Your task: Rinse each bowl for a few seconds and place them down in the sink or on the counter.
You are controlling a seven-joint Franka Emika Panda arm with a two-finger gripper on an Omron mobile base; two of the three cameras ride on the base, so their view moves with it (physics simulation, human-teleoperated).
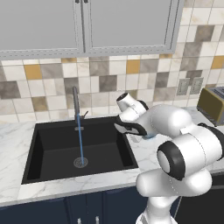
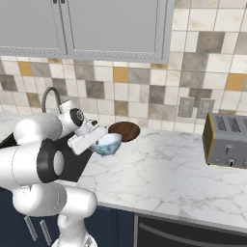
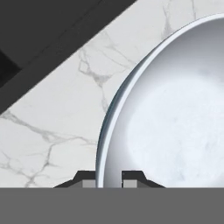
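Gripper (image 3: 108, 177) clamped on the white bowl's (image 3: 175, 113) rim, one finger each side.

Bowl hangs just over the counter (image 3: 57, 118), right next to the sink (image 1: 65, 148) edge. Brown bowl (image 2: 124, 130) sits just past it on the marble, water (image 1: 80, 135) running from the faucet (image 1: 75, 105), toaster (image 2: 226, 141) way off to the side.

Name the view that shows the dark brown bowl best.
The right base view: the dark brown bowl sits in the open on the marble counter, just behind the white bowl. In the left base view the arm covers that spot. The hand view looks down at the white bowl's rim instead.
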